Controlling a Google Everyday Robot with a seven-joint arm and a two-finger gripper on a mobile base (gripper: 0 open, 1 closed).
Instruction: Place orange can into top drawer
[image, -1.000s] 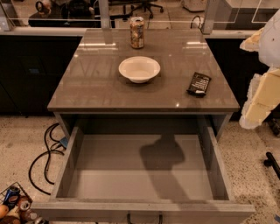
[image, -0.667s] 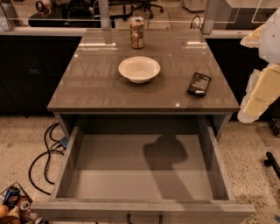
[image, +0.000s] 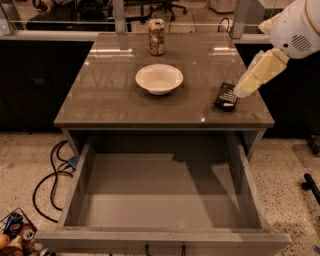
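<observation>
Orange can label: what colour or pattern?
Mottled orange, tan and white on the orange can, camera view. The gripper hovers at the right edge of the table.

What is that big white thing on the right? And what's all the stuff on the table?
That white and cream thing is a robot's arm, seen by one camera looking down at the table from the front. Its hand is at the arm's tip, over the table's right edge, beside a small black object. On the table an orange can stands at the back and a white bowl sits in the middle. The hand is not holding the can. Below, the top drawer is pulled open with nothing inside.
</observation>
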